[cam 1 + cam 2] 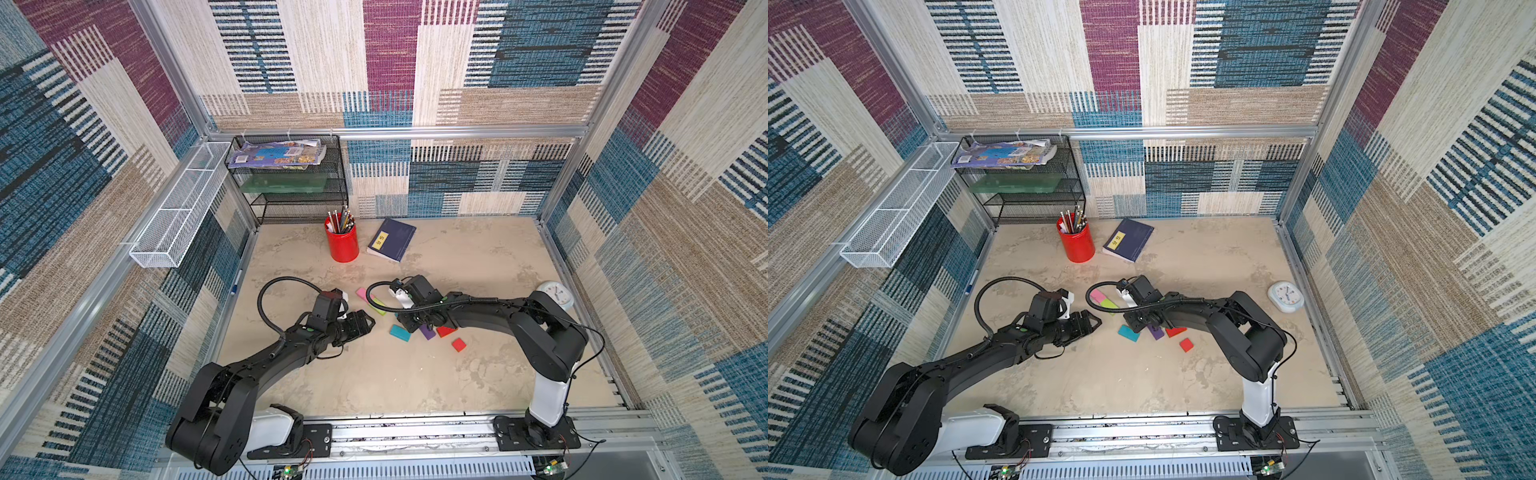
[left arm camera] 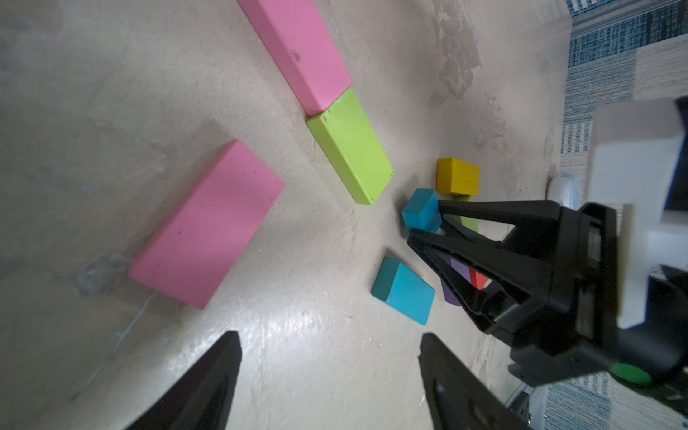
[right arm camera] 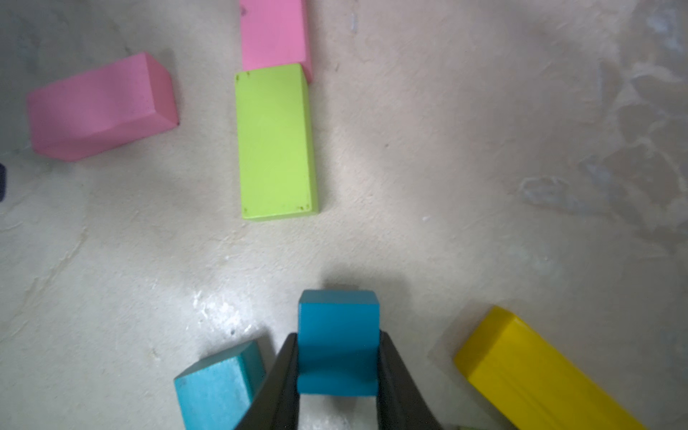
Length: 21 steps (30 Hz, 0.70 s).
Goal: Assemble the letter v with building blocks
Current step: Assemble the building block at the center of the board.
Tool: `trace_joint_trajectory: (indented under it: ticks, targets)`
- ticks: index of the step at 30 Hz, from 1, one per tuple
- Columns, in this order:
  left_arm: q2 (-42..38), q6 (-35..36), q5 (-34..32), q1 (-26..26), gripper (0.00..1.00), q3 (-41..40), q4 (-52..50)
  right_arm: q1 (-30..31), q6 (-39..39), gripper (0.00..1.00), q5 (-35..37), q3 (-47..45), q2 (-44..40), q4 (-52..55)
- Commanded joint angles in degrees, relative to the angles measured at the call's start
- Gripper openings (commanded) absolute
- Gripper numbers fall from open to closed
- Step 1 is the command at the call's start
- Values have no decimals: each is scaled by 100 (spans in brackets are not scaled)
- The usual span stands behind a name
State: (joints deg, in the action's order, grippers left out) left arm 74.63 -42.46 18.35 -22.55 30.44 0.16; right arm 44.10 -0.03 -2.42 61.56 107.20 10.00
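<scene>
My right gripper (image 3: 338, 338) is shut on a small teal block (image 3: 337, 312), held just above the table near the end of a lime block (image 3: 275, 141). That lime block lies end to end with a pink block (image 2: 305, 48), making a straight line. A second pink block (image 2: 208, 223) lies loose beside them. Another teal block (image 1: 400, 332), a purple one (image 1: 427, 331), a red one (image 1: 446, 331) and a red square (image 1: 459, 344) lie round the right wrist. A yellow block (image 3: 528, 368) lies close by. My left gripper (image 2: 329, 337) is open over bare table, holding nothing.
A red pencil cup (image 1: 342, 241) and a navy book (image 1: 391, 240) stand behind the blocks. A white clock (image 1: 557, 296) lies at the right wall. A black mesh shelf (image 1: 291, 183) and a white mesh basket (image 1: 178, 208) fill the back left corner.
</scene>
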Motion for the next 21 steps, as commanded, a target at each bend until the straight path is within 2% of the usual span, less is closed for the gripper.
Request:
trace_joint_trajectory:
  ticks: [1, 16, 21]
  targets:
    - [-10, -72, -32, -4, 78, -109, 154, 76, 26, 25, -3, -86, 3, -290]
    - [291, -85, -95, -11, 78, -231, 274, 447, 484, 28, 19, -417, 14, -446]
    - [566, -64, -60, -51, 72, -114, 290, 261, 374, 34, 140, -366, 117, -376]
